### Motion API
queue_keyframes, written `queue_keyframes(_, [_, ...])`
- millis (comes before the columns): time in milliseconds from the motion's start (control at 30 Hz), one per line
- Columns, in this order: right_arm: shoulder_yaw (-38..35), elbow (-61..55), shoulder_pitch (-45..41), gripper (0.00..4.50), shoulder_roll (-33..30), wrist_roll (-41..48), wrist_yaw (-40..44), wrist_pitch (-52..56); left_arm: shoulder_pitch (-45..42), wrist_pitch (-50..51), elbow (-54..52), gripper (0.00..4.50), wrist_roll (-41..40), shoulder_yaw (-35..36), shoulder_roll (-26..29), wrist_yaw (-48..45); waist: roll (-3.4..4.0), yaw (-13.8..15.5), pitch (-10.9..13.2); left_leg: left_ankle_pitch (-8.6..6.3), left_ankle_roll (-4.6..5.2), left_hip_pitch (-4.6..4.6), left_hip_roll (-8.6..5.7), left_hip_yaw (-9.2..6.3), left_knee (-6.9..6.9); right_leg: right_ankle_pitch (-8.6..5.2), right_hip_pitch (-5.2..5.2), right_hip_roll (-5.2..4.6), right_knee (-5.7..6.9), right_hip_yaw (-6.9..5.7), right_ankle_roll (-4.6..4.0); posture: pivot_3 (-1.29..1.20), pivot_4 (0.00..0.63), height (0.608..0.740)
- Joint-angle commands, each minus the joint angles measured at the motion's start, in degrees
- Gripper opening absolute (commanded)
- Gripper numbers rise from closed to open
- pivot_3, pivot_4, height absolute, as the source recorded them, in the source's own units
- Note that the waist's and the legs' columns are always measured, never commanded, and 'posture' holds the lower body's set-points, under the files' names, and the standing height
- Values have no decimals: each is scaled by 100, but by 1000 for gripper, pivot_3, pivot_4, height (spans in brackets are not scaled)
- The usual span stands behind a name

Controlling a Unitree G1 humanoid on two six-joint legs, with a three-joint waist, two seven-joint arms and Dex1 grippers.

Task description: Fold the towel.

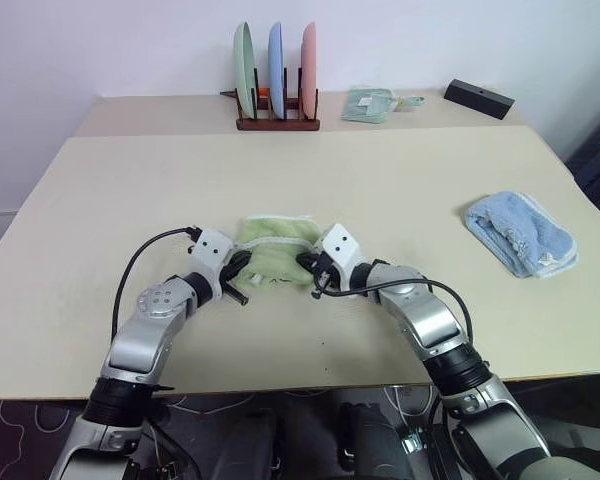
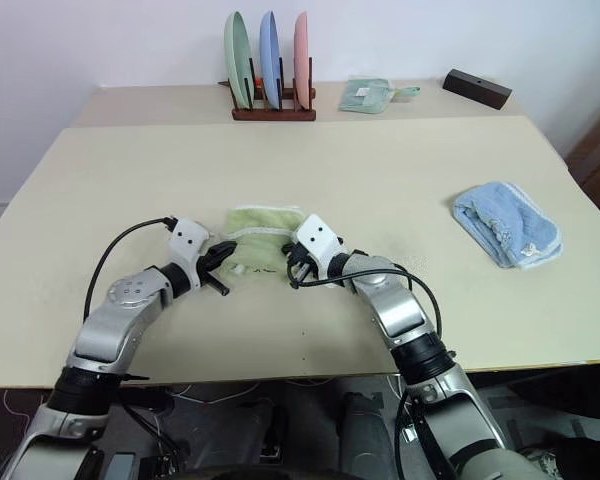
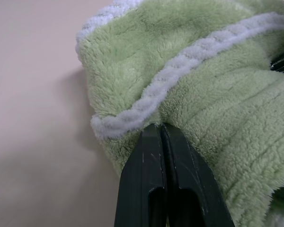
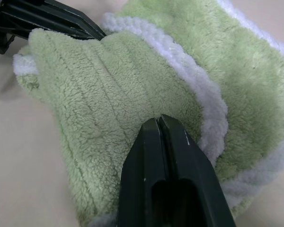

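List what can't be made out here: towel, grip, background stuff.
- Towel: its printed mark is too small to read; layer count unreadable.
- Right gripper: right wrist view shows jaws together, but whether cloth is pinched is hidden by pile.
- Small packet at the far table: too small in head views to identify.
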Motion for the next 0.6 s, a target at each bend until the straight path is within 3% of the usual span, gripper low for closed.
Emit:
queue_keyframes(33, [-303, -773, -58, 1700, -259, 371, 461, -200, 82, 540, -697, 524, -955, 737, -84, -138, -2, 2, 2, 0, 1, -3, 1, 0, 0, 0, -3, 0, 0, 0, 0, 0, 150, 740])
queue_keyframes(100, [-514, -1094, -68, 2661, -531, 556, 671, -125, 28, 966, -1004, 1242, -1566, 1375, -100, 44, -7, 8, 6, 0, 1, -11, 2, -2, 1, 0, -9, 0, 0, 0, 0, 0, 150, 740])
queue_keyframes(233, [-750, -1316, -53, 4500, -950, 664, 884, -143, -95, 1847, -1140, 3221, -2263, 2108, -4, 474, -8, 6, 6, -1, 1, -13, 3, -4, 4, 0, -10, 1, 0, -1, 0, 0, 150, 740])
queue_keyframes(300, [-797, -1312, -53, 4500, -1077, 647, 935, -201, -163, 2380, -1110, 4216, -2492, 2284, 42, 746, -8, 3, 6, 0, 1, -12, 3, -4, 4, 0, -9, 2, 0, -1, 1, 0, 150, 740])
queue_keyframes(333, [-825, -1275, -64, 4500, -1140, 628, 947, -237, -244, 2819, -1011, 4443, -2789, 2447, -36, 948, -8, 4, 6, 0, 1, -12, 3, -3, 4, 0, -9, 2, 0, -1, 1, 0, 150, 740])
queue_keyframes(533, [-862, -1232, 19, 4500, -1369, 637, 1143, -443, -676, 3885, -287, 4443, -3577, 2948, -565, 1678, -14, 23, 7, 1, 0, -12, 1, -4, 7, 0, -5, 1, 1, -2, 1, 0, 150, 740])
queue_keyframes(600, [-852, -1395, 148, 4500, -1541, 713, 1350, -433, -779, 4012, -62, 4443, -3487, 2695, -566, 1631, -14, 15, 7, 1, -1, -12, 1, -4, 7, 0, -5, 1, 1, -2, 1, 0, 150, 740])
